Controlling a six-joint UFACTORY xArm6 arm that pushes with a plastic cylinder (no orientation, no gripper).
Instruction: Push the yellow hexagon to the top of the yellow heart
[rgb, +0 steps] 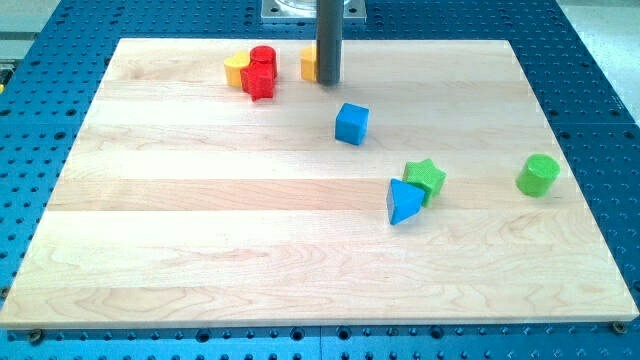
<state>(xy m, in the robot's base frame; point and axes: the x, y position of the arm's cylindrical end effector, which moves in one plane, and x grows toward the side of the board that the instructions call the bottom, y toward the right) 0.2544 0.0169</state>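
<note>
Now my tip (328, 82) touches the yellow hexagon's (309, 64) right side near the desk's (200, 250) top edge, so it should next shove leftward toward the yellow heart (236, 69) behind the red blocks (260, 73).

My tip (328, 82) sits just right of the yellow hexagon (309, 64), touching it, near the counter's (200, 250) top edge. Further left, the yellow heart (236, 69) presses against two red blocks (261, 73).
</note>
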